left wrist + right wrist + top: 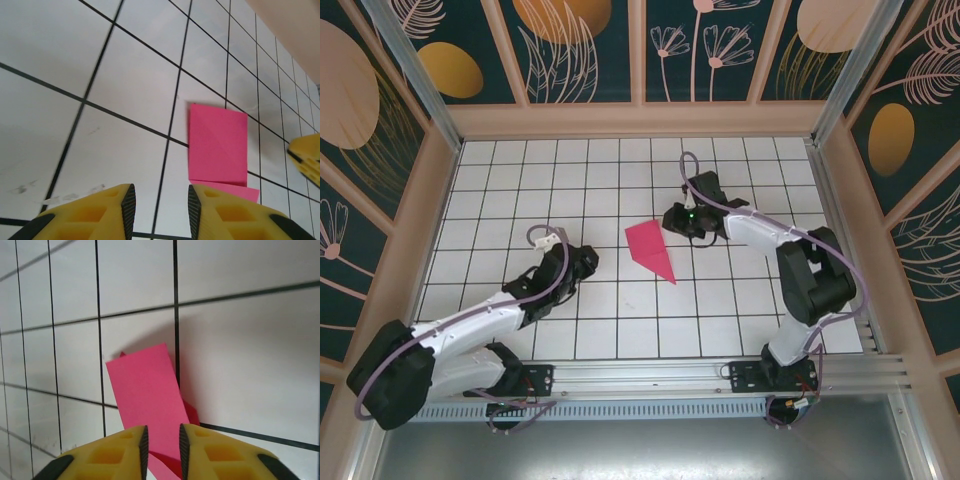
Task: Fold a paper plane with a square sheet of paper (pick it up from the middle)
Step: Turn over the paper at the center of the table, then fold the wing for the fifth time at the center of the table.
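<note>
Mid-fold, we see left hand [161, 197] released, right hand [161, 440] grip on paper plane [147, 397] unclear; next: pinch its edge, crease flat

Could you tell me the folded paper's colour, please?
The paper is magenta-pink, clearest in the left wrist view.

A robot test cell in a lab

A left arm [470, 325] and a right arm [800, 280] are bolted to a metal rail [650, 375] at the near edge of a white table [520, 180] ruled in black squares. Walls [700, 50] of printed leaf-and-flower panels box it in.
</note>
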### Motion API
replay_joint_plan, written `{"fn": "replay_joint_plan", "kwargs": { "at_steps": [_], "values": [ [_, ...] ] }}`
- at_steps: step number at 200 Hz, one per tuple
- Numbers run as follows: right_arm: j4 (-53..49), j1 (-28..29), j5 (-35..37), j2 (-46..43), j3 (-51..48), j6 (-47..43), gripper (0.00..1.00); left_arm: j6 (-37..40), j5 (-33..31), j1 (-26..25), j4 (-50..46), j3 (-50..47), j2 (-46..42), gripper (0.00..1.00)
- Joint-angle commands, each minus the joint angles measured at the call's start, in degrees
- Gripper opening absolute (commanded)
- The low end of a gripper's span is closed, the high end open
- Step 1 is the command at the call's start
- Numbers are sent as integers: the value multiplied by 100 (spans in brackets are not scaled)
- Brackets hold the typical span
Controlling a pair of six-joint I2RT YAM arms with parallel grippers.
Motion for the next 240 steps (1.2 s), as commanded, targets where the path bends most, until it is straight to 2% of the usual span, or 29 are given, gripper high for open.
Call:
{"fn": "replay_joint_plan", "kwargs": {
  "at_steps": [1,63,95,118,141,163,201,240],
  "values": [
    [659,-19,-973,326,-14,53,19,297,455,-10,240,303,277,37],
    [1042,-120,-886,918,-339,350,18,392,1077,-15,349,684,1032,37],
    [1203,-103,-603,879,-797,1021,18,426,1276,-7,339,842,1332,37],
    [1519,-47,-267,580,-1418,1937,16,438,1350,-9,280,947,1492,37],
    [2232,121,-321,167,-1989,2490,17,434,1425,-12,270,1008,1614,37],
    [1977,114,-94,-301,-1900,2308,18,439,1520,-10,279,1071,1705,37],
    [1202,-16,-240,-771,-1401,1267,19,441,1692,-12,373,1217,1886,37],
    [1479,118,-1055,-1225,-1761,811,15,342,1895,-3,336,1430,2186,37]
  ]
}}
